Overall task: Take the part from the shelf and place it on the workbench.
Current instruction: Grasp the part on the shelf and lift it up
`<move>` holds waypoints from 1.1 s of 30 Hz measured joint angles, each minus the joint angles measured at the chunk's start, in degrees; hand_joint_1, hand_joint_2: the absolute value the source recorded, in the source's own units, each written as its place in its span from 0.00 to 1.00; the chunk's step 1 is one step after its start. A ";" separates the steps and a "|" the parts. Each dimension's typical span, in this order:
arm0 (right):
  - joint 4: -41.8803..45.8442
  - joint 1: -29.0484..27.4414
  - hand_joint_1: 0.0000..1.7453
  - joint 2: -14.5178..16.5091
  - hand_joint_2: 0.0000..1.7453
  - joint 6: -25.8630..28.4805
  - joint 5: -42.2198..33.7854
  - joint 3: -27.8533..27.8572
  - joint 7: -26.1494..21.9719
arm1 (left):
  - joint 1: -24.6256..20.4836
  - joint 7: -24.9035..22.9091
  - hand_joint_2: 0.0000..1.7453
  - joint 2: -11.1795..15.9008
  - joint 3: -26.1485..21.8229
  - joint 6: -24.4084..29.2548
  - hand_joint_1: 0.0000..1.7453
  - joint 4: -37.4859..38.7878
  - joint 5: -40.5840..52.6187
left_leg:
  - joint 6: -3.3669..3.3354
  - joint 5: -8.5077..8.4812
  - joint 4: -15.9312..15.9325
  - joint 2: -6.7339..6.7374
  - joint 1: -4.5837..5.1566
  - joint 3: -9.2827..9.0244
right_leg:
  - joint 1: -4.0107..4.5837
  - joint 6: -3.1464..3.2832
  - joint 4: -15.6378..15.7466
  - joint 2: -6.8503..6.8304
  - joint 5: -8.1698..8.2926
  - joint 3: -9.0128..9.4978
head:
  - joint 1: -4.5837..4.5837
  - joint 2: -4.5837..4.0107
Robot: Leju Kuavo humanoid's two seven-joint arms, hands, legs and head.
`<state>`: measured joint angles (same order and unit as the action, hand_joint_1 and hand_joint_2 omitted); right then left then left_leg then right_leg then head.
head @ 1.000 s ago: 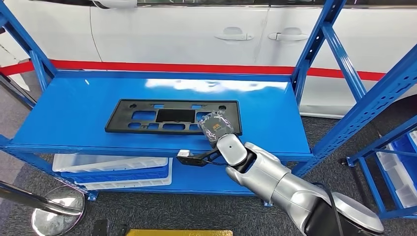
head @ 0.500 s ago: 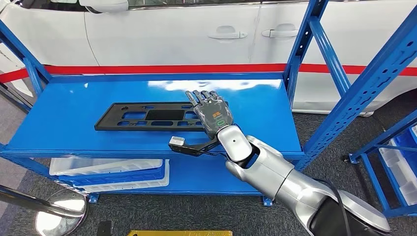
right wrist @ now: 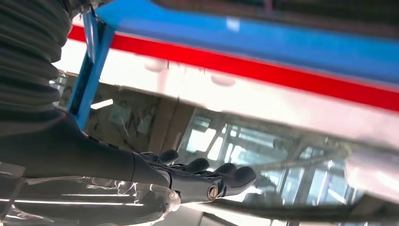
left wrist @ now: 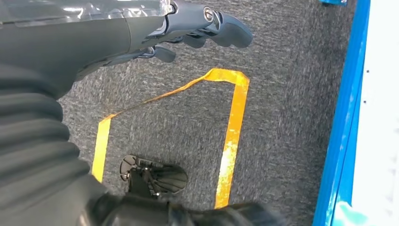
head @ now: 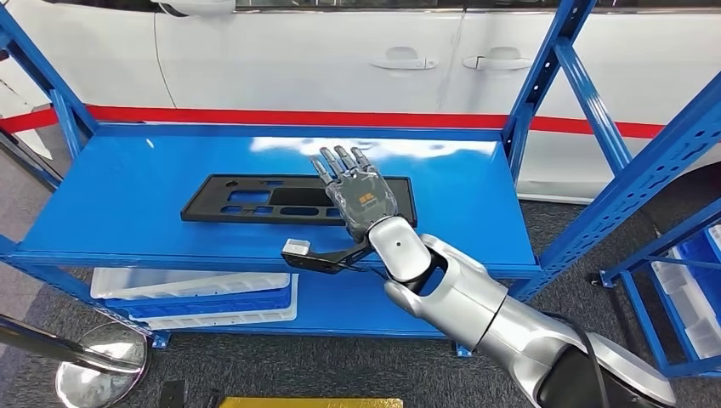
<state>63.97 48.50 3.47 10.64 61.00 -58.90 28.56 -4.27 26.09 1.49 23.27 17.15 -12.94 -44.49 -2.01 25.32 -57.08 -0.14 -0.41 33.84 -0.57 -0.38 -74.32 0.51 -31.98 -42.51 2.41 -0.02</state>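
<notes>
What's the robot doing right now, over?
Right hand open, fingers spread above the black part. Part flat on the blue shelf, not gripped. Left hand holds nothing. Nothing blocking.

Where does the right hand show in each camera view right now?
Head view: right hand, fingers spread, over the right end of the flat black plastic plate on the blue metal shelf.
Left wrist view: not in it.
Right wrist view: right hand low in the picture.
Shared landmark: the red stripe.
</notes>
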 joint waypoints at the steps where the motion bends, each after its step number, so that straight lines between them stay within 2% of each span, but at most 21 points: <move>1: -0.25 -0.37 0.00 -0.04 0.00 -0.41 0.01 -0.02 -0.01 | 0.02 -0.16 0.00 -0.05 0.04 0.09 0.00 0.00 -0.05 | 0.00 0.04 -0.07 -0.03 0.00 0.00 | -0.01 0.00 -0.18 -0.01 0.60 -0.14 | -0.01 0.00; 2: -0.60 -0.63 0.00 -0.07 0.00 -0.79 0.00 -0.05 -0.06 | 0.04 -0.33 0.00 -0.14 0.09 0.16 0.00 0.00 -0.09 | 0.04 0.11 -0.17 -0.07 -0.01 0.00 | -0.03 0.05 1.47 -0.02 2.00 0.61 | -0.01 0.00; 4: -1.54 -0.82 0.00 -0.05 0.00 -1.35 -0.12 -0.09 -0.36 | 0.04 -0.60 0.00 -0.38 0.21 0.25 0.00 0.00 -0.11 | 0.32 0.37 -0.53 -0.15 -0.02 0.02 | -0.04 0.30 8.25 -0.04 5.41 3.85 | -0.01 0.00; 6: -2.89 -0.92 0.00 0.14 0.00 -1.65 -0.43 -0.13 -0.83 | -0.03 -0.73 0.00 -0.54 0.31 0.26 0.00 0.00 -0.09 | 0.83 0.70 -1.04 -0.22 0.20 0.33 | 0.07 0.64 13.18 0.01 6.64 6.31 | 0.04 0.00; 9: -5.31 -1.62 0.00 0.50 0.00 -2.09 -0.92 -0.25 -1.46 | -0.06 -1.01 0.00 -0.57 0.39 0.33 0.00 0.00 -0.12 | 1.57 0.71 -1.17 -0.29 0.30 0.63 | 0.20 1.36 14.12 0.14 6.57 6.66 | 0.15 0.00; 11: -6.41 -1.87 0.00 0.77 0.00 -2.78 -1.16 -0.34 -1.73 | -0.06 -1.21 0.00 -0.62 0.41 0.42 0.00 0.00 -0.27 | 2.12 1.68 -2.48 -0.22 0.23 1.18 | -0.02 1.93 14.41 0.09 6.74 6.77 | 0.29 0.00; 12: -6.81 -1.88 0.00 0.99 0.00 -3.19 -1.23 -0.38 -1.79 | -0.08 -1.30 0.00 -0.66 0.42 0.45 0.00 0.00 -0.34 | 2.43 2.98 -4.69 -0.19 0.17 2.19 | -0.14 2.16 14.52 0.06 6.80 6.84 | 0.42 0.00; 14: -7.67 -1.99 0.00 1.38 0.00 -3.74 -1.39 -0.44 -1.90 | -0.10 -1.45 0.00 -0.75 0.43 0.47 0.00 0.00 -0.42 | 3.00 6.25 -11.65 -0.13 0.00 5.51 | -0.07 2.46 14.54 0.00 6.76 6.87 | 0.69 0.01; 15: -8.11 -2.12 0.00 1.49 0.00 -3.92 -1.47 -0.49 -1.94 | -0.07 -1.51 0.00 -0.76 0.43 0.47 0.00 0.00 -0.43 | 3.16 7.34 -14.84 -0.13 -0.07 7.13 | 0.00 2.51 14.53 -0.02 6.72 6.87 | 0.69 0.01; 16: -8.54 -2.29 0.00 1.52 0.00 -4.05 -1.57 -0.55 -1.98 | -0.01 -1.56 0.00 -0.76 0.44 0.47 0.00 0.00 -0.43 | 3.23 7.63 -16.72 -0.13 -0.09 8.16 | 0.04 2.55 14.52 -0.03 6.70 6.88 | 0.70 0.00; 17: -8.91 -2.44 0.00 1.55 0.00 -4.15 -1.64 -0.60 -2.01 | 0.04 -1.60 0.00 -0.76 0.44 0.47 0.00 0.00 -0.43 | 3.22 7.00 -16.78 -0.13 -0.09 8.36 | 0.07 2.57 14.51 -0.04 6.68 6.90 | 0.69 0.01; 18: -9.23 -2.54 0.00 1.60 0.00 -4.25 -1.69 -0.63 -2.01 | 0.07 -1.62 0.00 -0.76 0.45 0.47 0.00 0.00 -0.42 | 3.11 5.49 -14.86 -0.13 -0.09 7.58 | 0.08 2.57 14.50 -0.01 6.68 6.93 | 0.69 0.00; 20: -9.72 -2.56 0.00 1.86 0.00 -4.33 -1.72 -0.64 -2.01 | 0.02 -1.63 0.00 -0.75 0.46 0.46 0.00 0.00 -0.40 | 2.62 1.78 -7.45 -0.13 -0.04 4.11 | 0.10 2.52 14.49 0.08 6.64 7.03 | 0.69 0.01; 22: -10.10 -2.47 0.00 2.11 0.00 -4.36 -1.76 -0.65 -2.01 | -0.14 -1.61 0.00 -0.77 0.51 0.44 0.00 0.00 -0.38 | 2.02 0.19 -1.88 -0.18 0.24 1.42 | 0.21 2.20 14.51 0.15 6.62 6.96 | 0.66 0.01; 25: -10.68 -2.46 0.00 2.29 0.00 -4.61 -1.85 -0.68 -2.02 | -0.15 -1.56 0.00 -0.79 0.69 0.33 0.00 0.00 -0.35 | 1.23 0.16 -0.53 -0.24 0.40 0.80 | 0.26 1.24 14.71 0.12 6.61 6.87 | 0.64 0.00; 27: -10.99 -2.36 0.00 2.37 0.00 -4.83 -1.86 -0.68 -1.89 | -0.06 -1.52 0.00 -0.83 0.86 0.17 0.00 0.00 -0.35 | 0.60 -0.13 0.23 -0.15 0.11 0.22 | 0.33 0.62 13.15 0.02 5.58 6.24 | 0.53 0.00; 28: -11.12 -2.30 0.00 2.37 0.00 -4.89 -1.87 -0.68 -1.77 | -0.09 -1.50 0.00 -0.85 0.93 0.09 0.00 0.00 -0.34 | 0.30 -0.22 0.54 -0.08 -0.05 -0.06 | 0.36 0.39 10.77 -0.04 4.32 5.14 | 0.47 0.00; 30: -11.45 -2.33 0.00 2.30 0.00 -4.94 -1.87 -0.69 -1.49 | -0.16 -1.48 0.00 -0.84 1.13 0.01 0.00 0.00 -0.34 | -0.04 -0.05 0.57 -0.05 -0.02 -0.26 | 0.23 0.12 3.54 -0.07 1.25 1.49 | 0.38 0.00; 31: -11.66 -2.44 0.00 2.22 0.00 -4.96 -1.88 -0.69 -1.39 | -0.15 -1.48 0.00 -0.84 1.26 0.01 0.00 0.00 -0.34 | -0.12 0.09 0.53 -0.06 -0.02 -0.33 | 0.13 0.00 0.56 -0.08 0.46 -0.21 | 0.38 0.00; 32: -11.86 -2.58 0.00 2.13 0.00 -4.97 -1.87 -0.70 -1.29 | -0.09 -1.48 0.00 -0.84 1.40 0.00 0.00 0.00 -0.35 | -0.12 0.25 0.47 -0.08 -0.04 -0.45 | 0.03 -0.09 -0.73 -0.09 0.67 -1.14 | 0.37 0.00; 33: -12.05 -2.67 0.00 2.03 0.00 -4.97 -1.87 -0.70 -1.19 | -0.01 -1.48 0.00 -0.85 1.54 -0.02 0.00 0.00 -0.36 | -0.04 0.47 0.36 -0.11 -0.08 -0.62 | -0.06 -0.14 0.14 -0.11 1.93 -0.98 | 0.36 0.00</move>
<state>51.92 45.83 5.50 5.66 59.13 -59.60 27.37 -4.28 24.61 0.63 24.81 17.12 -12.94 -44.85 -2.04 25.80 -56.72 -0.25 -0.49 33.22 -0.63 -0.51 -74.18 0.40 -30.05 -43.48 2.77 -0.02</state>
